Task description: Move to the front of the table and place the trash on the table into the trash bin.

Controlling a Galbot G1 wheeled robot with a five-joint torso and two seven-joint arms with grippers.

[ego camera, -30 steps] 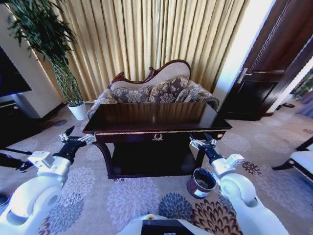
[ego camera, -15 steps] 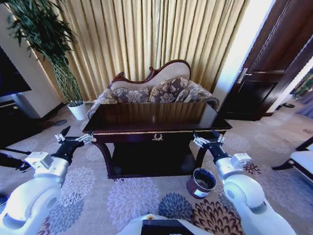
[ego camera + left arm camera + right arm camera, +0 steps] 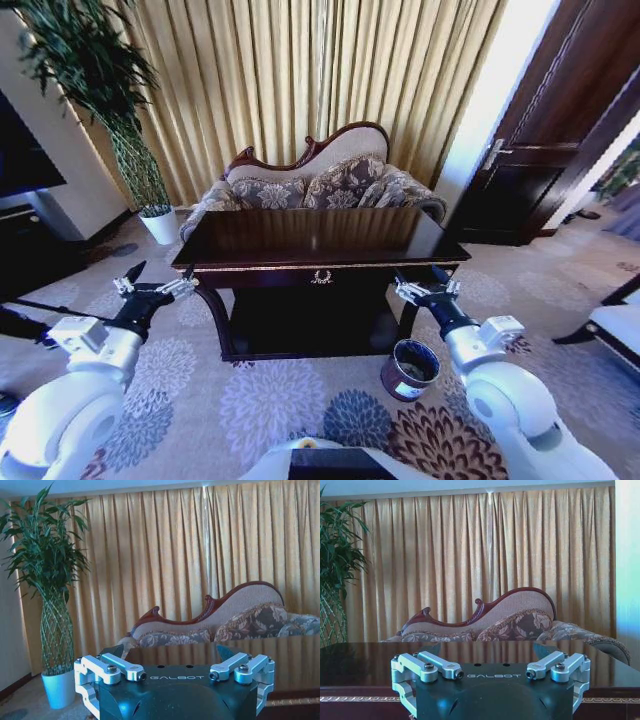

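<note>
My left gripper (image 3: 152, 286): I hold it raised in front of me, off the table's left front corner, with its fingers spread and nothing between them. In my left wrist view the same gripper (image 3: 174, 661) has its jaws wide apart, facing the table's top.

My right gripper (image 3: 427, 288): I hold it up near the table's right front corner, fingers spread, carrying nothing. In my right wrist view this gripper (image 3: 490, 655) has its jaws parted and sits level with the table's front edge.

Carpet (image 3: 290, 410): patterned with large flowers, it lies under me and runs under the table.

Trash bin (image 3: 409, 369): a small round dark bucket with a white label, standing upright on the carpet by the table's right front leg, just below and beside my right arm. I cannot make out what is inside it.

Table (image 3: 318, 240): directly ahead of me, dark and glossy, with gold trim along the front edge and a gold ornament at the middle. Its top reflects the curtains. The lower shelf is in shadow.

Trash: I cannot make out any bottle, paper or wrapper on the table's top from where I stand.

Sofa (image 3: 320, 185): just behind the table, with a carved wooden back and patterned cushions.

Plant (image 3: 95, 90): tall and green, in a white pot (image 3: 159, 226), on the floor to the left beyond the table.

Curtains (image 3: 320, 70): gold, pleated, along the far wall behind the sofa.

Door (image 3: 560, 120): dark wood, to the far right.
</note>
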